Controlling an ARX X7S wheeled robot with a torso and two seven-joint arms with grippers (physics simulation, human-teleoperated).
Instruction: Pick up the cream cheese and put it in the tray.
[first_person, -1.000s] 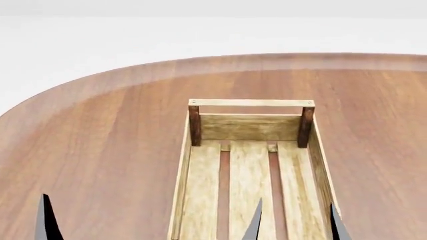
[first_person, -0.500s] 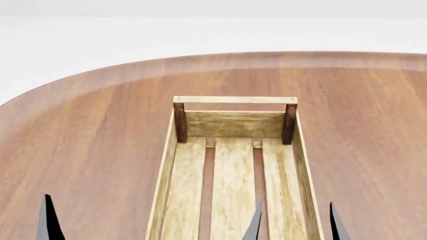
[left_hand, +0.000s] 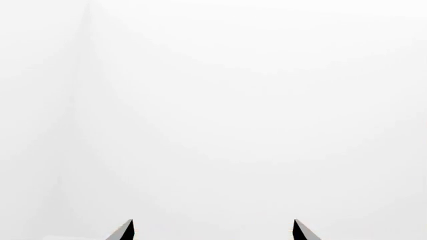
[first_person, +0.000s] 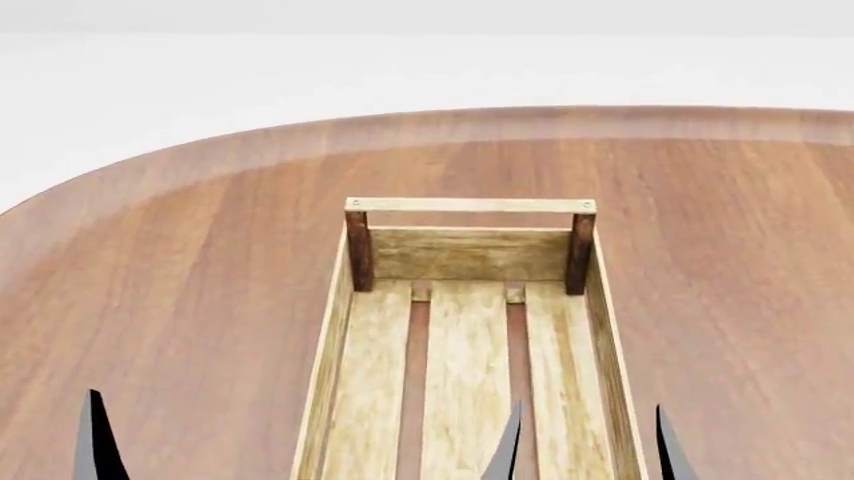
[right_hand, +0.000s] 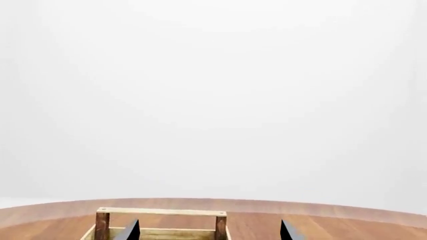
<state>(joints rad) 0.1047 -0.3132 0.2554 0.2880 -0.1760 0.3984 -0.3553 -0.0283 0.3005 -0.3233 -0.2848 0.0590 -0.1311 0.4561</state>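
Left wrist view first: not much to go on, just a blank white backdrop with the two dark tips of the left gripper (left_hand: 213, 230) spread well apart and nothing between them, so it's released and empty.

Head view: the tray (first_person: 344, 330) sits on the round wooden table (first_person: 174, 280), slats bare, top rail at the far end. The right gripper (first_person: 587, 445) hangs over the tray's near part, tips apart. One left fingertip pokes up at the near left.

Right wrist view: same spread tips, nothing held, tray's railed end beyond them.

The cream cheese isn't visible in any view, so this looks like the search step. The next move probably calls for swinging the right arm off to the right to find the box before reaching.
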